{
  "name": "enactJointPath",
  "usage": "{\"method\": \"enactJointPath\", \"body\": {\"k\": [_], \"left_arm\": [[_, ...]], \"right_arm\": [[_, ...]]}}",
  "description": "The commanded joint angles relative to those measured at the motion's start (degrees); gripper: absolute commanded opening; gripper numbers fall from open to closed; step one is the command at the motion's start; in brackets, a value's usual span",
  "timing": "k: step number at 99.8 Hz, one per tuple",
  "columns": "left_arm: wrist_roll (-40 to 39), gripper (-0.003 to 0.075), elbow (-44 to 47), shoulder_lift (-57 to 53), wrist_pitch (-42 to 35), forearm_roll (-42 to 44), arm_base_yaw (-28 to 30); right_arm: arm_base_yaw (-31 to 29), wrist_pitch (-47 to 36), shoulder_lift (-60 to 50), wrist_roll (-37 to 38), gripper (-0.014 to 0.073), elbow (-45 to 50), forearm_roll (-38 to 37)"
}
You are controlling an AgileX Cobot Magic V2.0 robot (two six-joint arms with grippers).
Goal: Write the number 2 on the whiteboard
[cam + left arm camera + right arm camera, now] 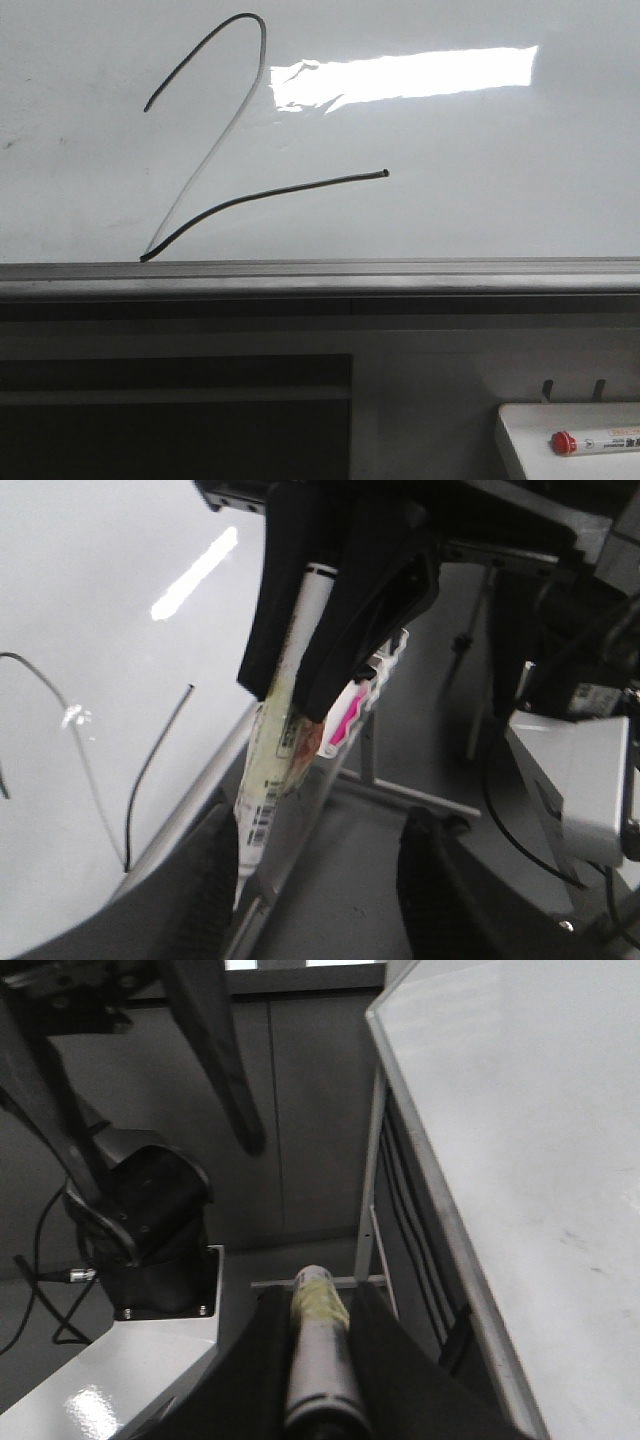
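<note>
Nearest me, the left gripper (290, 695) was open and empty just off the whiteboard (480, 150), the right gripper (318, 1360) pinched a marker, and the 2 (215, 140) stood finished above the rail (400, 272); I feared a stray tip smudging it; its barcode label stayed unreadable.
</note>
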Motion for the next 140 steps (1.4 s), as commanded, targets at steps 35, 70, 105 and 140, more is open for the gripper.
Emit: {"method": "enactJointPath", "body": {"k": [35,70,105,140], "left_arm": [[1.76,0.0314,-1.86,6.14,0.21,-6.24,-0.36],[1.76,0.0312,-1.86,8.58,3.65,-6.45,-0.36],[1.76,0.0312,-2.35,8.58,1.76,-7.54,-0.36],[1.76,0.0312,-2.35,8.58,0.89,-9.66,-0.36]], "right_arm": [[6.69,-1.42,-0.92,-0.57,-0.0071,-2.51,2.24],[7.16,-0.06,-0.92,-0.57,-0.0071,-5.75,2.38],[7.16,1.41,-0.92,-0.57,-0.0071,-5.75,1.85],[7.16,4.67,-0.67,-0.57,-0.0071,-5.75,1.71]]}}
